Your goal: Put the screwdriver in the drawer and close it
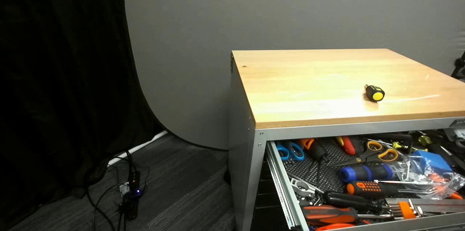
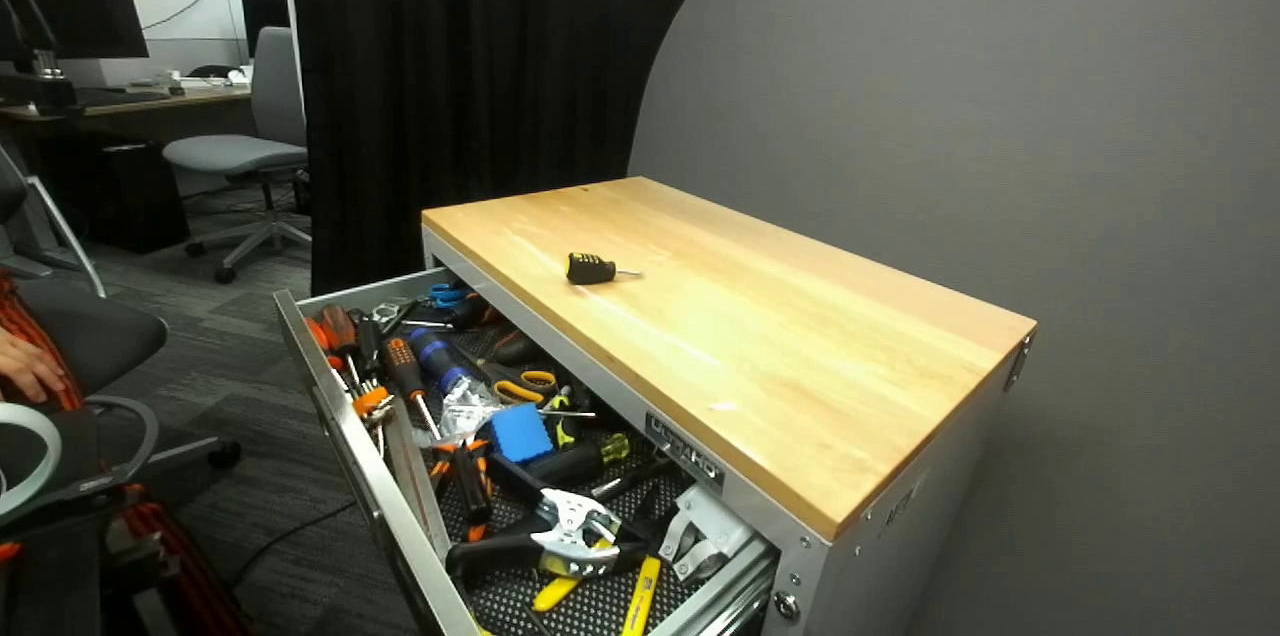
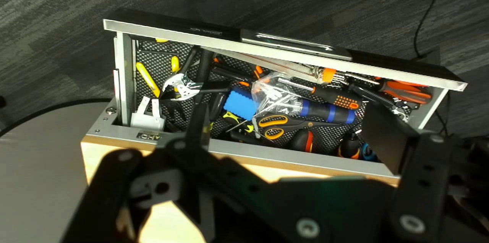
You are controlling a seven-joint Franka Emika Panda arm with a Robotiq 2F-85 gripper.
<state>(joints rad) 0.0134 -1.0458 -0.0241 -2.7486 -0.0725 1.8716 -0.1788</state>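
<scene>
Closest in the wrist view, the pincer (image 3: 285, 107) is spread wide, with nothing in its hold. Beyond it there, the drawer (image 3: 225, 45) is pulled out and crowded with tools (image 3: 331, 95). In an exterior view, a red-and-grey handle (image 1: 328, 215) lies near its front; farther in are an orange-and-black handle (image 1: 372, 189), a blue-and-black cylinder (image 1: 367, 173), then scissors (image 1: 367, 157) with orange grips. A clamp (image 2: 572, 518) lies toward one end, a blue block (image 2: 520, 432) nearer the middle, beside a clear bag (image 2: 468, 406). Behind and above comes the desk (image 2: 760, 316). The screwdriver (image 1: 374, 93) lies on it in both exterior views, near the edge on the drawer's side, its handle end toward the drawer and its shaft pointing back. Farther off stand a grey panel (image 1: 181, 60), a black curtain (image 2: 500, 96) and, past the curtain, a grey chair (image 2: 278, 81).
</scene>
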